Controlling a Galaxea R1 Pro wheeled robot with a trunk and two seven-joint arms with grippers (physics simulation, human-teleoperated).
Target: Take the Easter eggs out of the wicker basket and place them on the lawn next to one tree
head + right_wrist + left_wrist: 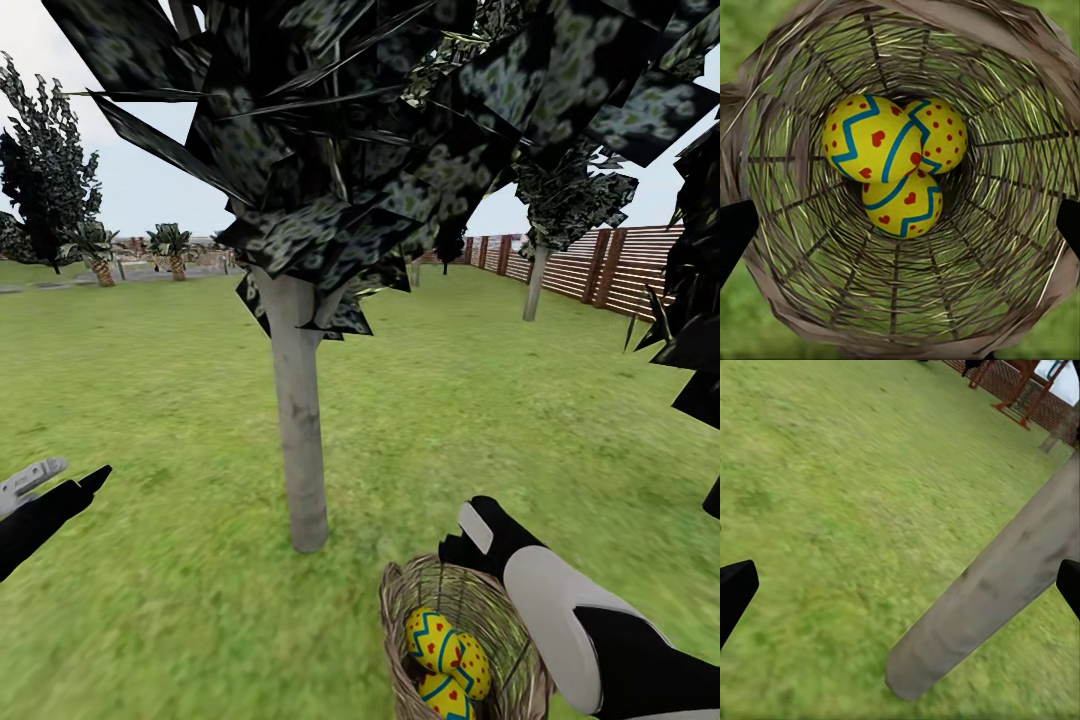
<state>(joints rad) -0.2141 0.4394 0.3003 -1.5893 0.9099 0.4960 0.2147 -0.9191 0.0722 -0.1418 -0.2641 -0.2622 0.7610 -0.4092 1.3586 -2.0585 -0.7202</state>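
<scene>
Basket: your small round basket of woven light-brown wicker (802, 285) looks rough, with a thick braided rim.
Eggs: your three bright yellow eggs with blue zigzags (881, 142) look smooth and slightly glossy.
Trunk: your pale grey tree trunk (300, 420) looks matt and faintly mottled.
Lawn: your mottled green grass (150, 400) looks matt.
Fence: your brown slatted fence (620, 265) looks wooden.

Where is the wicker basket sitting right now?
Low and right of centre in the head view, the wicker basket sits on the lawn near the pale tree, under the right gripper.
</scene>
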